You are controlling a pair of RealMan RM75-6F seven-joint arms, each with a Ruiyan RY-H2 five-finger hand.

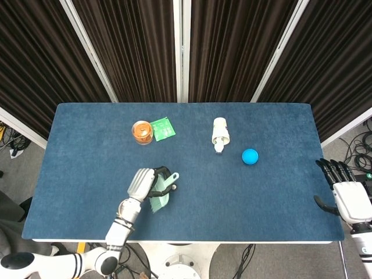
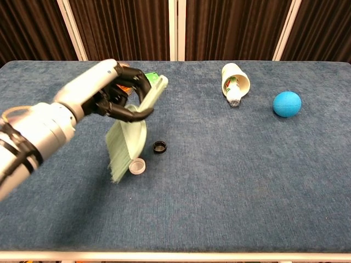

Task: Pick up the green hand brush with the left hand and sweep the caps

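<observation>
Dark pleated curtains hang behind a blue worktop (image 1: 261,192) with rounded corners. At its near left the left hand (image 2: 107,90) has its fingers (image 2: 130,112) clamped round the handle of the brush (image 2: 130,134), which hangs bristles-down just left of the white cap (image 2: 137,166); the bristles reach the cloth beside it, though contact with the cap itself cannot be settled. The black cap (image 2: 159,147) lies just right of the brush, apart from the white one.

The brush looks light and plastic, its handle stiff and its bristles soft enough to bend, so the grip belongs on the handle, as now. The caps look light and likely to skid or roll on the cloth, so a low, gentle stroke seems wise.

From the head view the brush (image 1: 162,193) and hand (image 1: 141,184) cover one of the caps, but the right hand (image 1: 347,195) shows off the worktop's right edge, fingers apart and holding nothing. The chest view misses that hand yet shows both caps, the jar (image 2: 116,74) largely behind the left hand, the tipped bottle (image 2: 235,82) and the ball (image 2: 287,104).
</observation>
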